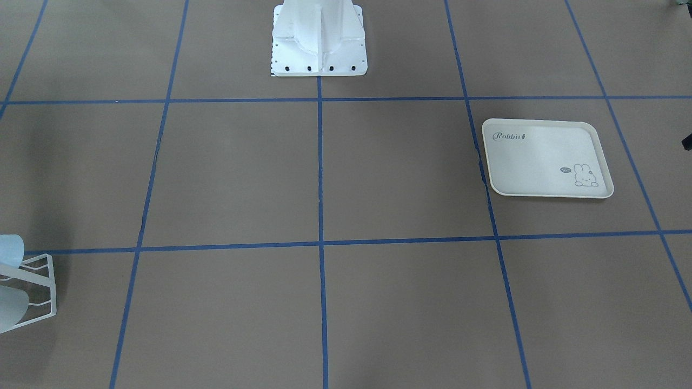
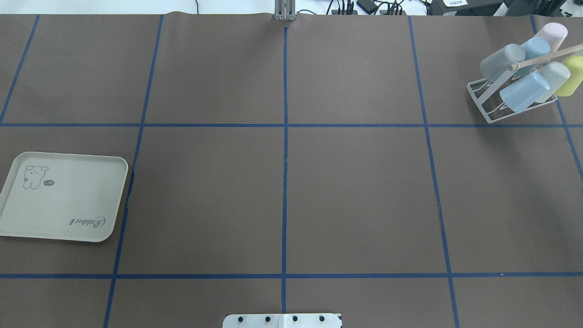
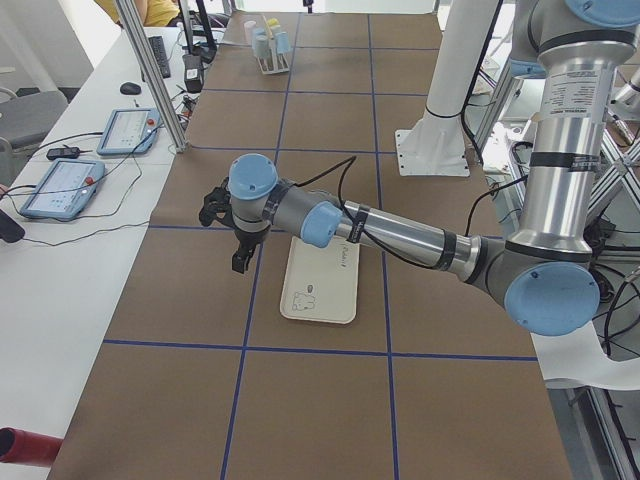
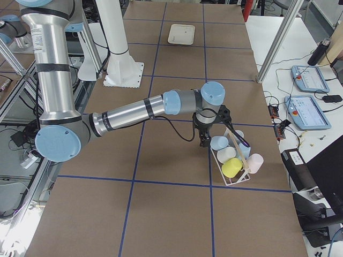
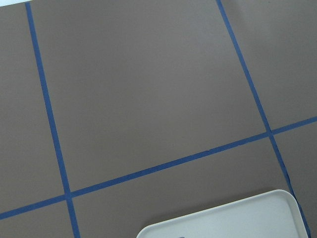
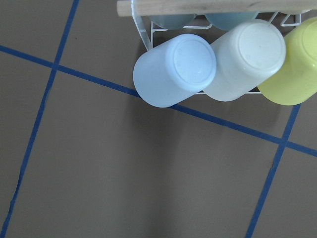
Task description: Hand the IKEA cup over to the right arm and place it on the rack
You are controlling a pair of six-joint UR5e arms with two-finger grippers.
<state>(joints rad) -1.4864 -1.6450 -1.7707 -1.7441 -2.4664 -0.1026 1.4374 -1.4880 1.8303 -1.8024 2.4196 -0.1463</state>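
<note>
The left arm (image 3: 400, 235) stretches out nearly level from the white pedestal (image 3: 432, 140), with the left gripper (image 3: 241, 262) pointing down. The right arm (image 4: 131, 113) reaches out likewise on the pedestal's opposite side, with the right gripper (image 4: 204, 140) hanging downward. These side views show that both grippers' jaws are parted.

rack (image 1: 53, 284) half cut by edge, tray (image 5: 233, 218) — whole in view

Robotics lab, no doubt: a brown-papered worktop (image 2: 355, 191) gridded with blue tape lines (image 2: 285, 182), the left arm (image 3: 400, 232) stretched across it, a white pedestal (image 1: 319, 38) bolted down, aluminium frame posts (image 3: 152, 75), and teach pendants (image 3: 60, 187) with cables on the white side bench (image 3: 60, 270).
</note>
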